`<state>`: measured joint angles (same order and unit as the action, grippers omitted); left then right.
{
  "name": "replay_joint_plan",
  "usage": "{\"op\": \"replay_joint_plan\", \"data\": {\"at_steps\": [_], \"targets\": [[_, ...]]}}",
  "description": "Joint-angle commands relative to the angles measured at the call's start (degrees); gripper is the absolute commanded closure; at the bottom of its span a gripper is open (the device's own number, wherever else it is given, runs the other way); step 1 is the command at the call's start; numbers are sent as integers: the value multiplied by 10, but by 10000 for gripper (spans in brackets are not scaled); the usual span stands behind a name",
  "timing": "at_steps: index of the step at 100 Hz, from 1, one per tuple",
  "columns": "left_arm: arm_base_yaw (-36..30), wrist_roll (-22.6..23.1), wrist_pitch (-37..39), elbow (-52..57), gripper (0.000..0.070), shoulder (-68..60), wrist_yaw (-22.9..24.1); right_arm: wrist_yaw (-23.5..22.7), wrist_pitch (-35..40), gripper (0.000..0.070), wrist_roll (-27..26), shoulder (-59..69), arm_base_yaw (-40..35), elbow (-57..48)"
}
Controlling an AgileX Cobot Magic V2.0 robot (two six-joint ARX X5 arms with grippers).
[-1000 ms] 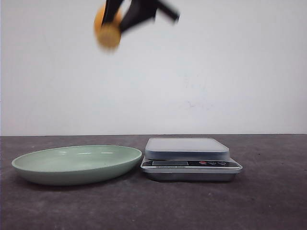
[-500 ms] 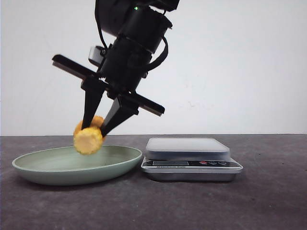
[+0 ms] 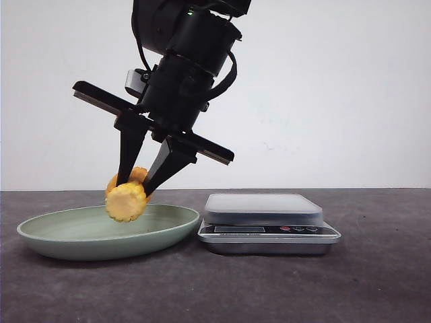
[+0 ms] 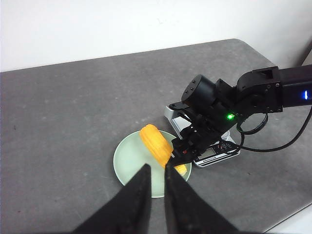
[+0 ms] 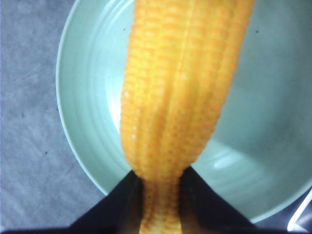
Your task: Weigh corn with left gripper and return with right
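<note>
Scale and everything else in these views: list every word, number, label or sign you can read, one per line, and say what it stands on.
No text can be read in any view.
Scale: the display strip on its front is dark and shows no digits; the small round buttons beside it carry marks too small to read.
Plate, corn, table: no print or labels visible.
</note>
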<state>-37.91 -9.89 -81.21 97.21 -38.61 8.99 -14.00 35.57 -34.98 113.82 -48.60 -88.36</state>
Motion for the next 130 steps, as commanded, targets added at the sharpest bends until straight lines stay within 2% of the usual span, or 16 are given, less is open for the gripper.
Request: {"op": "replay_joint_plan", "data": {"at_steps": [1, 9, 11, 15, 31, 47, 61, 65, 84, 90, 113, 130], "targets": [[-4, -3, -17, 10, 700, -2, 0, -2, -4, 482, -6, 9, -9, -9], [-4, -3, -17, 10, 700, -2, 0, -2, -4, 237, -6, 9, -11, -9], [-4, -3, -17, 10, 700, -2, 0, -1, -4, 193, -5, 9, -11, -9], [-4, -3, -17, 10, 700, -2, 0, -1, -5, 146, -3, 8, -12, -9], [-4, -3, -17, 10, 700, -2, 0, -4, -8, 137, 3, 1, -7, -23], [-4, -9, -17, 10, 700, -2, 0, -7, 9, 139, 51, -32, 6, -92], [-4, -12, -17, 10, 700, -2, 0, 34, 55, 192, 111, -81, 10, -190], [-4, -12, -17, 10, 700, -2, 0, 58, 71, 236, 129, -102, 9, -215], [-4, -12, -19, 10, 700, -1, 0, 200, 126, 613, 240, -222, -38, -254], [-4, -12, -19, 10, 700, -1, 0, 254, 149, 690, 276, -263, -64, -254], [-4, -13, -19, 10, 700, -1, 5, 486, 237, 693, 290, -394, -191, -227], [-4, -16, -18, 10, 700, -1, 11, 628, 225, 693, 290, -483, -283, -122]]}}
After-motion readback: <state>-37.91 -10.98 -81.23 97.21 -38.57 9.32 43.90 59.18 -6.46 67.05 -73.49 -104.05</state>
